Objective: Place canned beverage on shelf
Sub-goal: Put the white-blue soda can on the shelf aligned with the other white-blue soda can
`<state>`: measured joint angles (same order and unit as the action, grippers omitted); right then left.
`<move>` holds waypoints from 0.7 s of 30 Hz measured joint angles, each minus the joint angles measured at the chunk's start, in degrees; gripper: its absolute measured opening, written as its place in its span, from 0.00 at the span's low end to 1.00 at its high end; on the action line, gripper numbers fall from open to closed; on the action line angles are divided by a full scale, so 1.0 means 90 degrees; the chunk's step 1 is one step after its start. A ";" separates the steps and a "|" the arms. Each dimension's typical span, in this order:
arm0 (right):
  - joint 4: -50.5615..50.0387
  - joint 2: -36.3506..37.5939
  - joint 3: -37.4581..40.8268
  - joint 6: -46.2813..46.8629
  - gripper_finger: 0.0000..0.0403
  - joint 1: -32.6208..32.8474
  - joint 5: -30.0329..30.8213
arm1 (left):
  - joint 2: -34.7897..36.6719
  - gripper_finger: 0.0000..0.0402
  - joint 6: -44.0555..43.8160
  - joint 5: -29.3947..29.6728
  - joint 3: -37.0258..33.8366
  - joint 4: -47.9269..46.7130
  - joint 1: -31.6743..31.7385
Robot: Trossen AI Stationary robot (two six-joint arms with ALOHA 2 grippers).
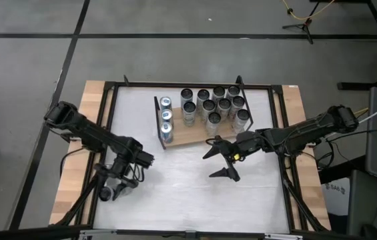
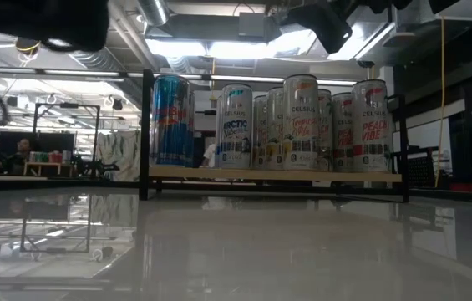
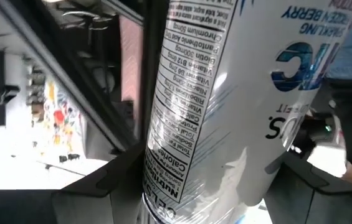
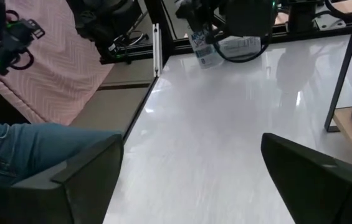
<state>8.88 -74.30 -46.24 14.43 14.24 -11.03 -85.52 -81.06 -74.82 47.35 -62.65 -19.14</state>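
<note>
**Can Held, Shelf Still Far Off**

The can (image 3: 225,106) was gripped in the left gripper (image 1: 117,189), near the front left side of the table (image 1: 188,193). The left wrist view showed it close up, white with blue writing, squeezed between the two dark fingers (image 3: 110,186). It was not on the shelf (image 1: 188,139) yet. The shelf sat well apart from it, toward the back of the table.

The shelf already had many cans. A row of three stood at its left end (image 1: 166,119), and a big bunch filled its right side (image 1: 215,107). The only bare wood was along the front edge and in a thin gap between the two groups.

The right gripper (image 1: 220,160) hung just in front of the shelf, spread wide, with nothing in it.

What could go wrong? The free spot looked small, so the can could bump a neighbor and knock it over. The right arm waited close to the shelf front, so the two arms could hit each other. The can looked tilted in the grip, so it might tip when let go.
</note>
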 joint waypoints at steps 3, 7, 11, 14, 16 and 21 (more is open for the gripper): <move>-0.0007 0.0000 0.0000 -0.0127 0.93 0.0000 0.0000 | 0.0000 0.61 -0.0007 0.0016 -0.0213 -0.0014 -0.0002; -0.0002 0.0000 0.0000 -0.0157 0.93 0.0000 0.0000 | 0.0000 0.61 0.0001 0.0028 -0.0461 -0.0015 0.0013; 0.0006 0.0000 0.0000 -0.0157 0.93 0.0000 -0.0002 | 0.0000 0.61 0.0007 0.0015 -0.0577 -0.0004 0.0030; 0.0002 0.0000 0.0000 -0.0157 0.93 0.0000 -0.0002 | 0.0000 0.63 0.0008 0.0031 -0.0631 -0.0003 0.0030; 0.0005 0.0000 0.0000 -0.0157 0.93 0.0000 -0.0005 | 0.0000 0.65 0.0008 0.0042 -0.0674 -0.0001 0.0030; 0.0002 0.0000 0.0000 -0.0157 0.93 0.0000 -0.0005 | 0.0000 0.70 0.0011 0.0074 -0.0803 0.0000 0.0030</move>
<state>8.90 -74.30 -46.24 13.02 14.24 -11.07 -85.52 -80.96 -74.15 40.13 -62.65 -18.87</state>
